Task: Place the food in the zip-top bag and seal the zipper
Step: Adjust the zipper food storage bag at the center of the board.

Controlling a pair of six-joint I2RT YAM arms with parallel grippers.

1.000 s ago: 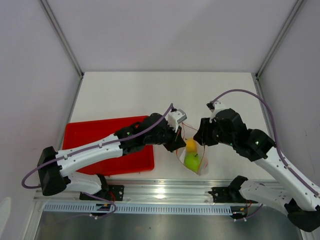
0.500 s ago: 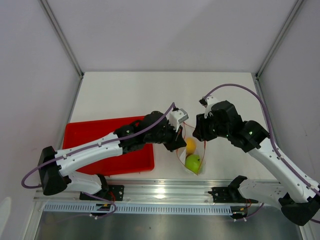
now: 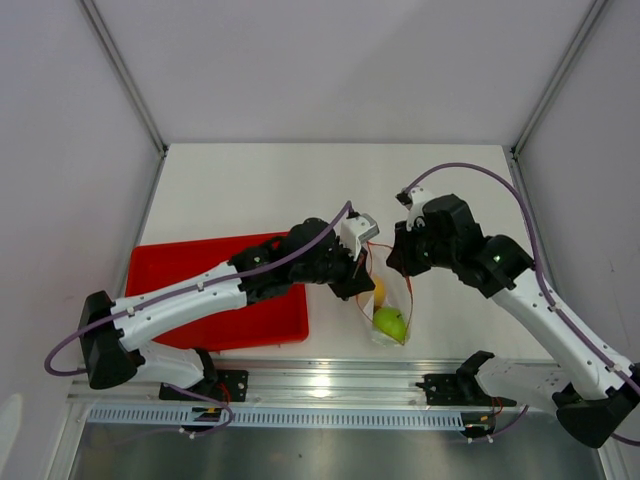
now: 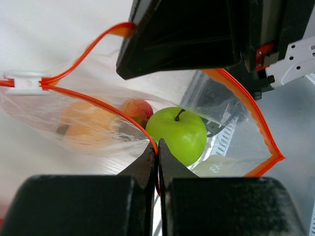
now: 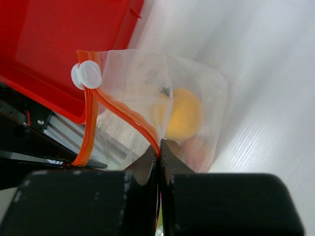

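The clear zip-top bag (image 3: 396, 303) hangs between my two grippers near the table's front edge. Inside it are the green apple (image 3: 389, 322) and the yellow-orange fruit (image 3: 378, 290). My left gripper (image 3: 359, 289) is shut on the red-orange zipper (image 4: 101, 104) on one side of the mouth. My right gripper (image 3: 399, 268) is shut on the zipper's other side (image 5: 123, 115). In the left wrist view the apple (image 4: 178, 136), the peach (image 4: 137, 108) and the yellow-orange fruit (image 4: 87, 124) show through the plastic. A white slider (image 5: 86, 75) sits at the zipper's end. The brown fruit is hidden.
The red tray (image 3: 190, 270) lies under my left forearm, left of the bag, and shows in the right wrist view (image 5: 59, 39). The aluminium rail (image 3: 320, 380) runs along the table's near edge just below the bag.
My right gripper has pulled back slightly, away from the table's front edge. The bag's mouth is still about as wide open and the bag hangs straighter, with the apple shifted slightly right.
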